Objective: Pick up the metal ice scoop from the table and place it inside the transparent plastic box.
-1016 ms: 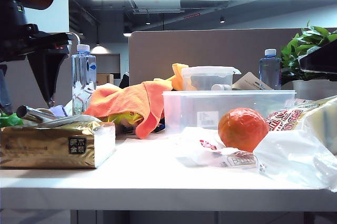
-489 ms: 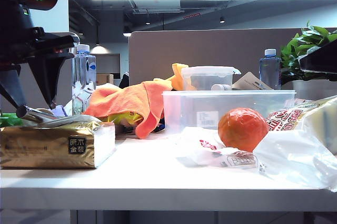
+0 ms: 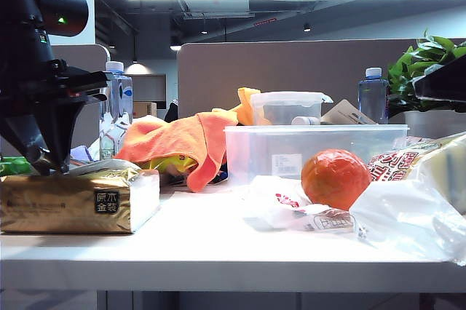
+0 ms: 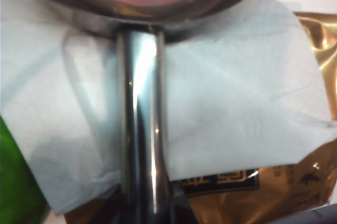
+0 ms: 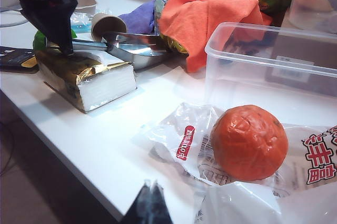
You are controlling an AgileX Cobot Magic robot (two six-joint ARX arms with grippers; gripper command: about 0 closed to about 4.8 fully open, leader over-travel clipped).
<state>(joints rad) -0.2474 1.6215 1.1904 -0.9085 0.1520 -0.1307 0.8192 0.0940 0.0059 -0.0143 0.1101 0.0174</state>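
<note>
The metal ice scoop (image 4: 141,129) is polished, mirror-bright steel, its tubular handle and bowl throwing back streaks of light. It lies on a matt, soft white paper tissue (image 4: 231,103) drawn from the gold foil tissue pack (image 3: 76,201), whose wrapper is crinkled and glossy. The left gripper (image 5: 67,51), matt black, stands at the scoop's handle; the right gripper (image 5: 150,205) shows only dark matt tips. The table (image 3: 218,244) is smooth, white and faintly sheeny. The transparent plastic box (image 3: 317,151) is clear, slightly frosted plastic. At its 9 o'clock hangs a fuzzy orange cloth (image 3: 186,139). An orange ball (image 3: 336,177) with wrinkled skin sits on crinkly clear film (image 3: 408,215).
</note>
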